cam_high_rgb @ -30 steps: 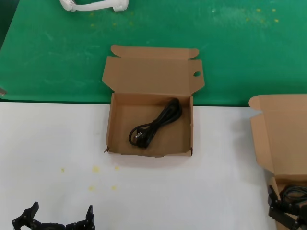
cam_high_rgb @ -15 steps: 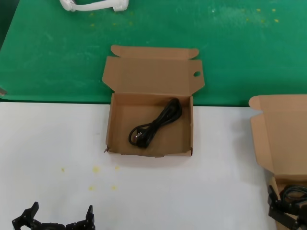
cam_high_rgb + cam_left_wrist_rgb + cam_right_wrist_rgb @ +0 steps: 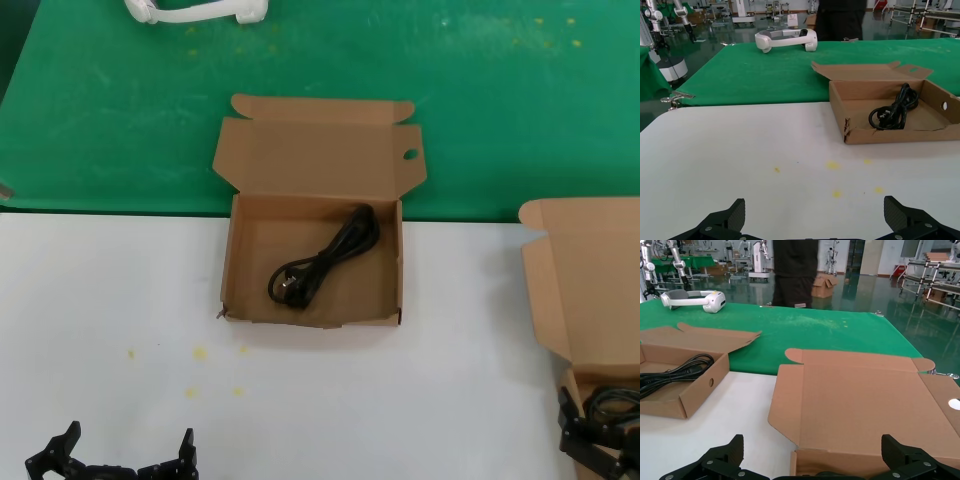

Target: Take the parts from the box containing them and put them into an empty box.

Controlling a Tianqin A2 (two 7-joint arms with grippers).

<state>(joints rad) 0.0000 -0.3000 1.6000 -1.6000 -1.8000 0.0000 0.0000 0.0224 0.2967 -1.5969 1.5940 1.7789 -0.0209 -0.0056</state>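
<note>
Visibly two boxes [image 3: 312, 255] [image 3: 590, 290], cables in both

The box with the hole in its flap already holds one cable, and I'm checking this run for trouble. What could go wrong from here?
1. The right gripper sits over the source box, whose open lid stands close behind; lifting could snag it.
2. The remaining cables are loosely coiled, so a loop might trail out.
3. The receiving box has a ragged front wall, and the delivered cable lies near it; a dragging plug could catch.
</note>
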